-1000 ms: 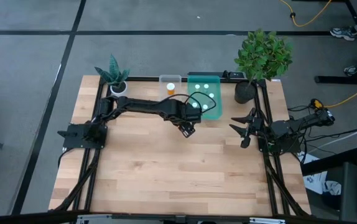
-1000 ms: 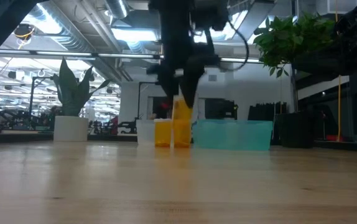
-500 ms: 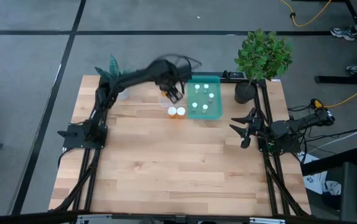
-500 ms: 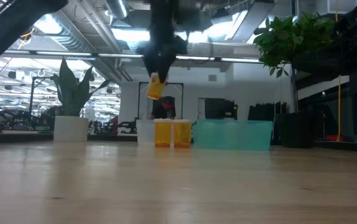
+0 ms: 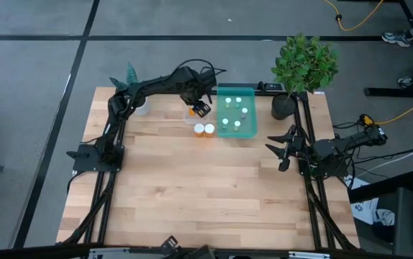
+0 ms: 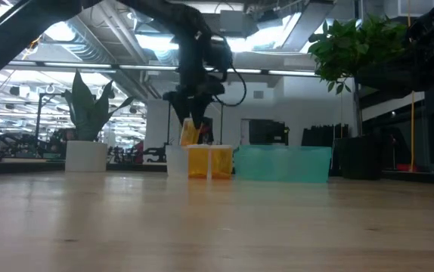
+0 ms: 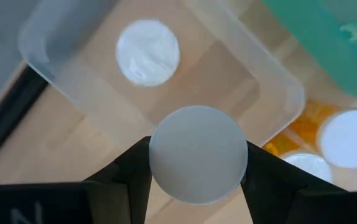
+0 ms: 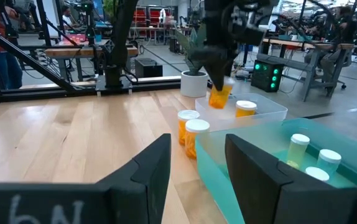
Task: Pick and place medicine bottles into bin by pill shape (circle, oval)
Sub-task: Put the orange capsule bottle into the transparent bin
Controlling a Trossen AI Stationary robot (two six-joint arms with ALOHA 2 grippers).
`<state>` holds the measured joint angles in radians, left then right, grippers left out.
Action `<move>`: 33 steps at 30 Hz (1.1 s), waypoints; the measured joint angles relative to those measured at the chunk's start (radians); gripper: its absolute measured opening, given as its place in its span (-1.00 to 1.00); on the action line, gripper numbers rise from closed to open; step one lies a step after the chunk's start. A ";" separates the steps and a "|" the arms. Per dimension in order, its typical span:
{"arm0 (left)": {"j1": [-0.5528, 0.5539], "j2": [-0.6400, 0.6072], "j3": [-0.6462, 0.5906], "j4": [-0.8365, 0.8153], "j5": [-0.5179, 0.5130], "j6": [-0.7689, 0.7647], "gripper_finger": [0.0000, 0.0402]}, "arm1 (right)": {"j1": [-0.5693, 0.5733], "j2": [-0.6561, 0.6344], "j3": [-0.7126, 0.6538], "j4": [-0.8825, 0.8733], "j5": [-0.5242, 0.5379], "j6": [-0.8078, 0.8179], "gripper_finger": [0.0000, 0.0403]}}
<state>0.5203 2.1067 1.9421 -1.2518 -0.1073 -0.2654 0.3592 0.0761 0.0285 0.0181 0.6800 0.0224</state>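
While your left gripper (image 5: 198, 108) hangs over the clear bin (image 7: 253, 81), clamped on an orange medicine bottle (image 8: 219, 98), your right gripper (image 5: 278, 153) waits at the desk's (image 5: 192, 187) right edge, fingers apart.

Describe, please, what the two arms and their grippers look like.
Both arms are black, jointed links. The left gripper carries a looping black cable near its wrist; its fingers are dark, flat and angular. The right gripper has the same dark two-finger build, with pale lettering on its fingers.
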 joint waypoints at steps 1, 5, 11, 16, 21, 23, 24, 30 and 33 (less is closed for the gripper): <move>0.001 0.000 -0.018 0.006 0.004 -0.001 -0.08 | 0.000 0.000 0.000 0.000 0.000 0.000 -0.24; 0.004 0.000 -0.090 0.054 0.006 -0.001 -0.08 | 0.000 0.000 0.000 0.000 0.000 0.001 -0.24; 0.031 0.000 -0.168 0.218 0.006 0.004 -0.08 | 0.000 0.000 0.000 0.000 0.000 0.002 -0.24; 0.065 0.000 -0.176 0.272 -0.021 0.005 -0.08 | 0.000 0.000 0.000 0.000 0.000 0.000 -0.24; 0.106 0.000 -0.176 0.270 -0.045 0.006 -0.08 | 0.000 0.000 0.000 0.000 0.000 0.000 -0.24; 0.116 0.000 -0.176 0.270 -0.047 0.006 -0.08 | 0.000 0.000 0.000 0.000 0.000 0.000 -0.24; 0.119 0.000 -0.176 0.270 -0.046 0.006 -0.08 | 0.000 0.000 0.000 0.000 0.000 0.000 -0.24; 0.118 0.000 -0.176 0.269 -0.045 0.036 0.04 | 0.000 0.000 0.000 0.000 0.000 0.000 -0.24; 0.114 0.000 -0.176 0.268 -0.044 0.040 0.13 | 0.000 0.000 0.000 0.000 0.000 0.000 -0.24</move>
<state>0.6338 2.1071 1.7660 -0.9836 -0.1516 -0.2253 0.3589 0.0761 0.0287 0.0181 0.6801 0.0220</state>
